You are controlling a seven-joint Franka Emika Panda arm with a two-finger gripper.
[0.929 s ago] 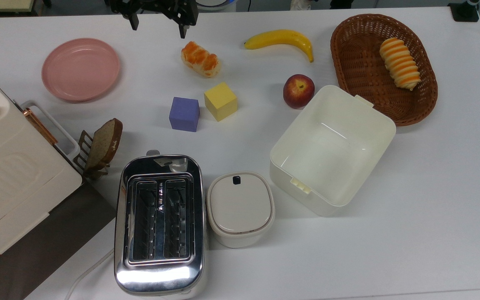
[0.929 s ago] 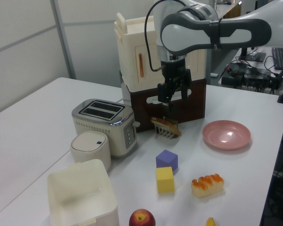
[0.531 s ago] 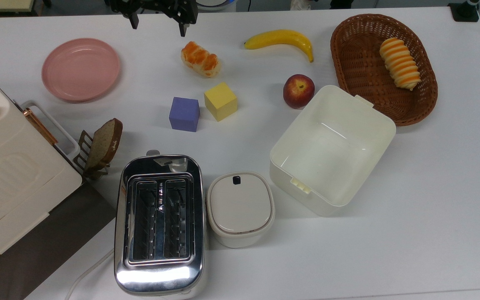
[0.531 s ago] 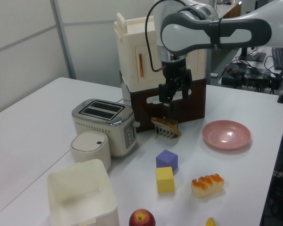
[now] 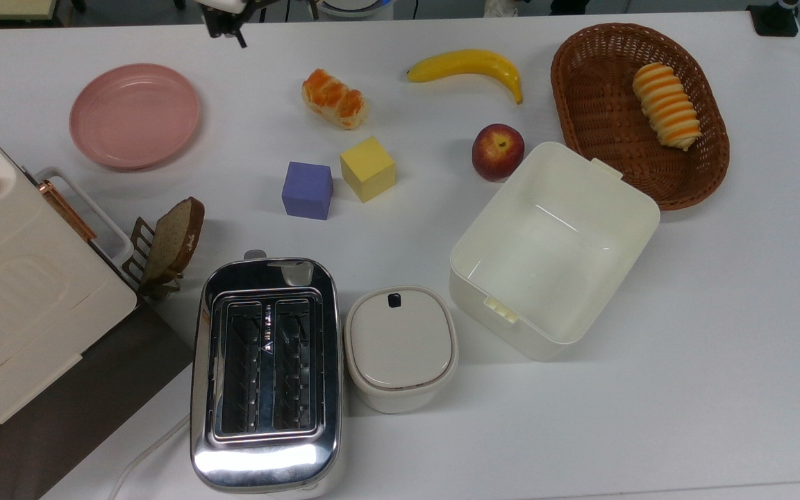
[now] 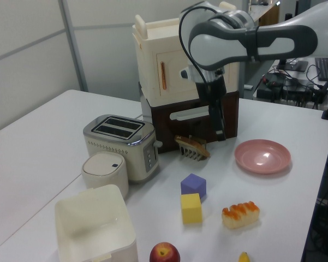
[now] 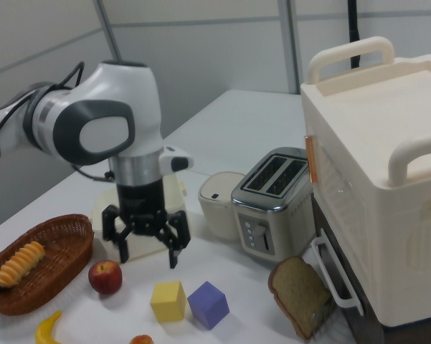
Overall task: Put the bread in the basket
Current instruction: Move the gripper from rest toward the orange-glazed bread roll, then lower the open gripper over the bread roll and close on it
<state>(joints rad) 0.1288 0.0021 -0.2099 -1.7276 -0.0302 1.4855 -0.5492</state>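
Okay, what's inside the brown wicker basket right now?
One long spiral roll with orange-and-cream stripes lies in the oval brown wicker basket. The small glazed bun sits out on the white table.

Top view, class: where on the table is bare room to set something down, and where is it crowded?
Bare: the wide stretch at the top view's right and bottom, below the basket and past the cream tub. Crowded: the middle, among the bread, yellow cube, purple cube and apple.
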